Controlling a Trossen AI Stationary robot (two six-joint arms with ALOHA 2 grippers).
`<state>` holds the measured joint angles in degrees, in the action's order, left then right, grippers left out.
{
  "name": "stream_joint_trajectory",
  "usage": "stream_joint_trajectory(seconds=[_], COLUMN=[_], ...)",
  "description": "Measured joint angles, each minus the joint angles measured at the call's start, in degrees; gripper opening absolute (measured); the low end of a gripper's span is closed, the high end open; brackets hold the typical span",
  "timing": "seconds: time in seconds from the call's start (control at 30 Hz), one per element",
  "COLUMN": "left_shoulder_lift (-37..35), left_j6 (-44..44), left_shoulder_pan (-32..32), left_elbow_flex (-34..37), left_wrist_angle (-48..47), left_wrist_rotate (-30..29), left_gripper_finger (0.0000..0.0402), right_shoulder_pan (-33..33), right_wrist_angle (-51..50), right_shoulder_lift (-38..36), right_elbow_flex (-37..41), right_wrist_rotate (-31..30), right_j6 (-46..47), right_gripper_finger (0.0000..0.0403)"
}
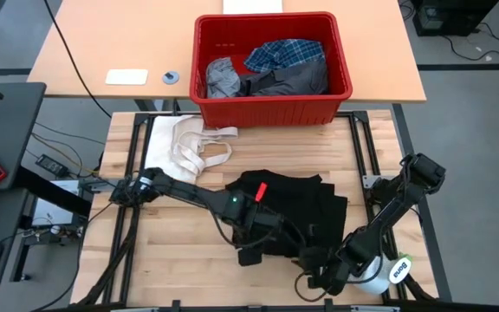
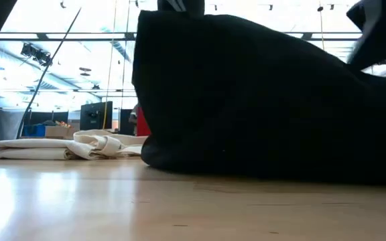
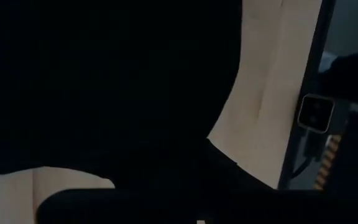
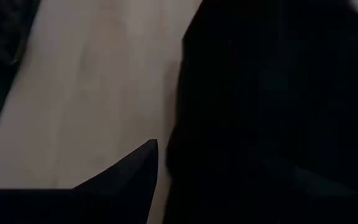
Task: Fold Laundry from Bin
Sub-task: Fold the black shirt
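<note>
Black garment (image 1: 297,217) lies spread on the table (image 1: 163,260) for folding. Left gripper (image 1: 251,251) sits at its near edge, jaws pressed together, likely pinching cloth to lift a fold. Right gripper (image 1: 319,279) at the near corner; its jaws are part open. Other laundry waits in the red bin (image 1: 271,108).

Grey floor (image 1: 475,95) around pale wood bench (image 1: 180,260). Second tan table (image 1: 128,43) behind. Big bright windows (image 2: 52,80) far back. Dark desk (image 1: 7,113) at side.
</note>
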<state>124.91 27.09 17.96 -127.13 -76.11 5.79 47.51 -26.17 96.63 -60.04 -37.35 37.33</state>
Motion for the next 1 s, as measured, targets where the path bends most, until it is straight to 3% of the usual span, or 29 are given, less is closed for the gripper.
stream_joint_trajectory(seconds=[0.13, 0.37, 0.53, 0.77, 0.9, 1.0], left_shoulder_lift=[-0.9, -1.0, -1.0, -1.0, -1.0, -1.0], left_j6=[2.8, 0.3, -1.0, -1.7, -2.3, -2.2], left_shoulder_pan=[-1.4, -1.2, -0.7, -0.7, -1.0, -1.1], left_elbow_flex=[0.0, 0.0, 0.0, 0.0, 0.0, 0.0], left_wrist_angle=[0.2, 0.8, 0.6, -0.3, -0.4, -0.9], left_wrist_rotate=[1.0, 2.1, 2.2, 2.2, 2.2, 2.2], left_gripper_finger=[0.0001, 0.0000, 0.0003, 0.0005, 0.0005, 0.0006], right_shoulder_pan=[-0.3, -2.1, -3.2, -4.7, -5.4, -4.5], right_wrist_angle=[0.2, 1.7, 1.7, 1.9, 0.9, -3.8], right_shoulder_lift=[2.0, 2.2, 2.2, 2.2, 1.7, -0.3], right_elbow_flex=[-0.9, -0.9, -0.9, -0.9, -0.9, -1.3], right_wrist_rotate=[-1.6, 12.4, 17.7, 28.4, 30.8, 28.1], right_j6=[1.3, 10.3, 8.7, 6.2, 8.5, 11.9], right_gripper_finger=[0.0227, 0.0225, 0.0232, 0.0313, 0.0362, 0.0374])
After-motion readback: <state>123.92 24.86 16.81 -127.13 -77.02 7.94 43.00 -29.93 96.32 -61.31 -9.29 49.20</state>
